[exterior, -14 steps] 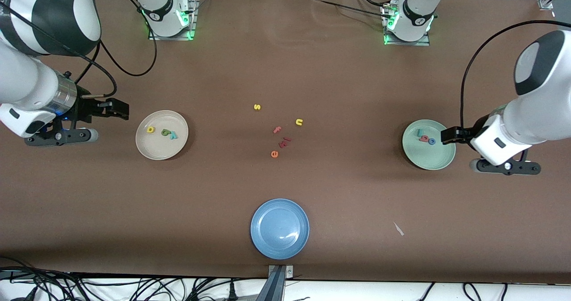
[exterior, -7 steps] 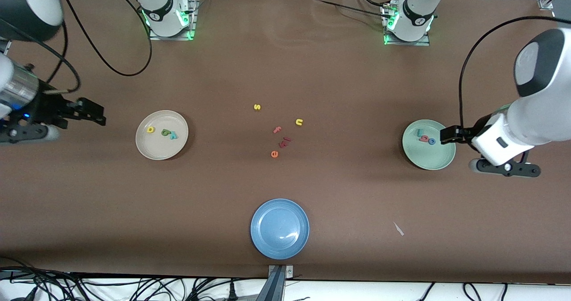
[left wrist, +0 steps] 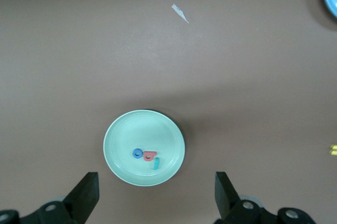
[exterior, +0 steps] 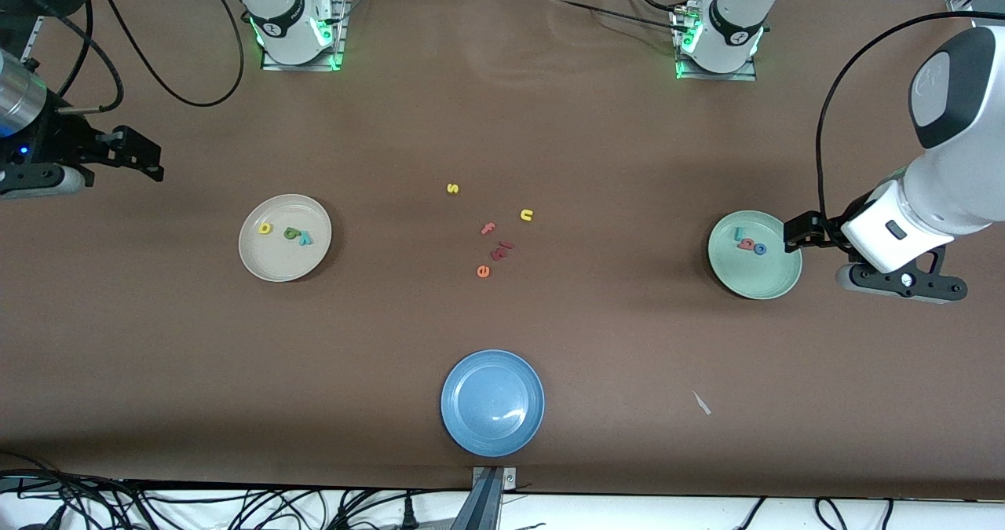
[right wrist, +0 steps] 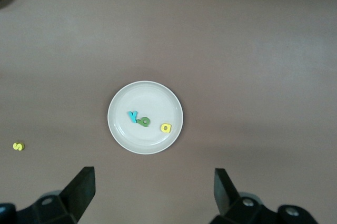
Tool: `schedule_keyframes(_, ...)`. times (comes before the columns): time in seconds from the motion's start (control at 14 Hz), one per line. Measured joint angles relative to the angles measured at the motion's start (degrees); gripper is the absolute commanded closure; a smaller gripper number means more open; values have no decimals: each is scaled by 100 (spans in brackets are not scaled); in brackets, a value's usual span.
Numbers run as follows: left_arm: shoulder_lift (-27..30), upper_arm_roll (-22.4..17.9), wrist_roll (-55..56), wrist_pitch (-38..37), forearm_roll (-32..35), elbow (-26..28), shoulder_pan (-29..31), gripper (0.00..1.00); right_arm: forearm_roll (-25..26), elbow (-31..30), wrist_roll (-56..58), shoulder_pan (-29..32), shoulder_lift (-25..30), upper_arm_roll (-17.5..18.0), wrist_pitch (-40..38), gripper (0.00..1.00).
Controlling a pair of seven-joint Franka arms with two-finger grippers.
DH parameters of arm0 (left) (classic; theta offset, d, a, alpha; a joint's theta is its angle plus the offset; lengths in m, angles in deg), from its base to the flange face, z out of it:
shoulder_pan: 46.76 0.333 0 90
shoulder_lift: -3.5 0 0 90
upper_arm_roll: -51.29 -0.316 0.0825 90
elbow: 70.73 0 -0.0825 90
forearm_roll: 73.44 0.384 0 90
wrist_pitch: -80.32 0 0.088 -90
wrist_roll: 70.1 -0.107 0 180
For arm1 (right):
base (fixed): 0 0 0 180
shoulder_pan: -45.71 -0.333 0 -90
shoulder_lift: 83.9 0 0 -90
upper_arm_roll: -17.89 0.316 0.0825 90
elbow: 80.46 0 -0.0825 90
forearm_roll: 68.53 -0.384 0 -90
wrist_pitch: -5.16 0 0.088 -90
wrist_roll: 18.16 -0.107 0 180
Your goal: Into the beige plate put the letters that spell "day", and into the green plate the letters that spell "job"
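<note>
The d, a and y letters are lying in the beige plate; the j, o and b letters are lying in the green plate. The left tool is hanging spread and empty over the green plate's rim. The right tool is hanging spread and empty over bare tabletop at its arm's end.

no printed labels; loose foam letters read (on the table) s, u, f, e.

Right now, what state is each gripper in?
Left gripper: open, holding nothing, over the green plate's rim.
Right gripper: open, holding nothing, over bare table.
</note>
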Motion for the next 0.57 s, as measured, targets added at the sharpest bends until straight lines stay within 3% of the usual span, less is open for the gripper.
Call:
schedule_keyframes(0.21,17,-25,-158,14,0,21,26,0,3,-137,0,240,125,224,77,0)
schedule_keyframes(0.57,27,-33,-197,17,0,21,49,0,3,-135,0,288,102,260,137,0)
